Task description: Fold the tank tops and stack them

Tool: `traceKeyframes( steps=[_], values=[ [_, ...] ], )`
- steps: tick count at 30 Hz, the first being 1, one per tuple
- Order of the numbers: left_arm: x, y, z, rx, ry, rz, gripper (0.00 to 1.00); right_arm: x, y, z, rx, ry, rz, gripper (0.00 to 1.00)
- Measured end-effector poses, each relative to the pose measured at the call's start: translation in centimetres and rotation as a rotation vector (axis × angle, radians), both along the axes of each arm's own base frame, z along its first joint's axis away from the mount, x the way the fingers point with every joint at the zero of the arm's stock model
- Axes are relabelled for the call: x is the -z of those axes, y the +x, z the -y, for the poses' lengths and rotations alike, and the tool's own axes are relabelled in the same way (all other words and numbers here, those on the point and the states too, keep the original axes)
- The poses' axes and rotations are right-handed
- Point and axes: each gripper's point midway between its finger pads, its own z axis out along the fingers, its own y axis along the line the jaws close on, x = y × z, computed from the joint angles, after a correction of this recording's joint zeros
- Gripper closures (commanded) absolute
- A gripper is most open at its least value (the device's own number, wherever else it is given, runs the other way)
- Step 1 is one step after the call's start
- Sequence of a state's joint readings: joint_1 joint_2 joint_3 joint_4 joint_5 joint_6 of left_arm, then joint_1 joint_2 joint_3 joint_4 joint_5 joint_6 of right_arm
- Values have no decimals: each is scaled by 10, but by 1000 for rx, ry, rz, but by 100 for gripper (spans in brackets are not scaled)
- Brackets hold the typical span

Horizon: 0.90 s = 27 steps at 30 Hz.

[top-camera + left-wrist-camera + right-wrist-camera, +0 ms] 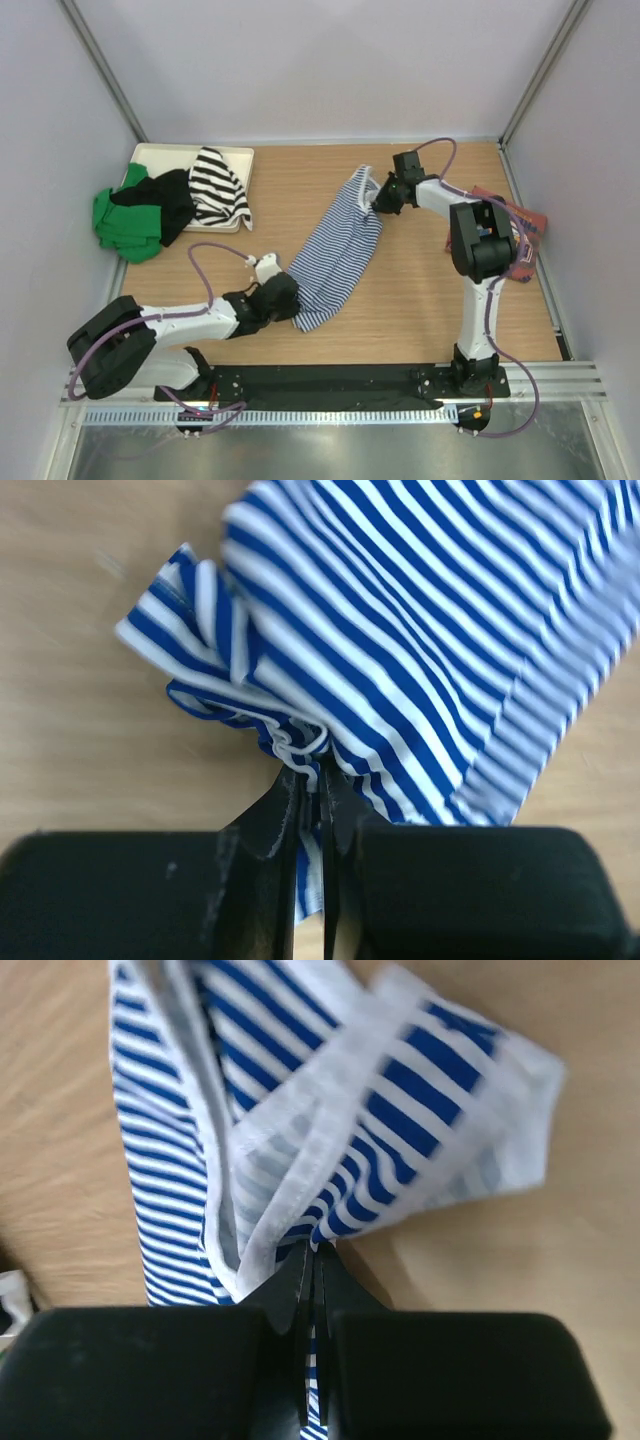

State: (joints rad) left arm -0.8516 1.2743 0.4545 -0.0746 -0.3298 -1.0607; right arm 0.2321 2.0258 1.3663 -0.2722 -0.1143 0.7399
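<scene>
**Both grippers pinch opposite ends of the striped top**

The striped top (335, 250) lies as a narrow diagonal band mid-frame in the top view, on the table (430, 300). The left gripper (310, 780) is clamped nearly closed on the bunched lower corner, with cloth caught between the jaws. The right gripper (312, 1255) is also squeezed tight, on a hem or strap edge at the upper end.

The two far ends are likely held so the arms can stretch the cloth and spread it flat. Folding looks not yet begun, since the garment is twisted and rumpled.

A tray (170, 150) at upper left holds a pile, probably waiting its turn:
- green cloth (125, 225)
- black cloth (165, 200)
- wide-striped black-and-white top (218, 185)

A red top (535, 220) sits at the right edge, partly behind the right arm. Cannot tell whether it is folded.

Risk: both pinches are thin and the cloth may slip when pulled.
</scene>
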Motion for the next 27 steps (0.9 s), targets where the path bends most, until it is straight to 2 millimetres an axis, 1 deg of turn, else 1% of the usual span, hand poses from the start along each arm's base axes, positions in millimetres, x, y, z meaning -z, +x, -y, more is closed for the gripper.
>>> traceKeyframes(
  steps=[2,3,5,6,7,8,9,10,11,12,13,15,17,20,22,24,27],
  values=[
    [0,-19,25,61,-22,-6,100,1,28,-16,-42,44,20,94],
    [0,-33,41,102,-34,-17,100,4,45,-26,-66,74,32,92],
    [-1,-51,64,149,-52,-29,95,8,63,-41,-104,123,38,91],
    [-1,-60,75,169,-58,-35,81,8,74,-48,-123,148,50,90],
    [-1,-67,85,179,-61,-38,72,8,80,-53,-135,164,58,89],
    [-1,-72,93,177,-63,-41,60,8,86,-59,-152,189,58,86],
    [-4,-75,101,169,-67,-35,31,8,94,-64,-168,210,68,73],
    [-8,-78,107,158,-78,-29,28,5,101,-71,-185,238,79,65],
    [-15,-80,117,152,-110,-23,26,2,107,-74,-193,250,96,51],
    [-18,-84,121,149,-120,-26,22,-2,110,-78,-208,268,108,44],
    [-17,-88,121,145,-117,-32,21,-6,112,-80,-219,274,122,41],
    [-16,-93,119,133,-114,-32,21,-10,114,-81,-235,270,140,37],
    [-17,-96,118,124,-114,-36,22,-11,114,-82,-246,269,147,37],
    [-16,-102,109,117,-103,-46,22,-12,114,-82,-259,262,152,37],
    [-16,-106,97,118,-92,-54,23,-12,114,-81,-270,255,158,35],
    [-16,-110,82,119,-80,-61,23,-13,112,-80,-278,241,165,31],
    [-19,-114,61,120,-64,-67,23,-15,102,-71,-278,198,161,28]
  ],
)
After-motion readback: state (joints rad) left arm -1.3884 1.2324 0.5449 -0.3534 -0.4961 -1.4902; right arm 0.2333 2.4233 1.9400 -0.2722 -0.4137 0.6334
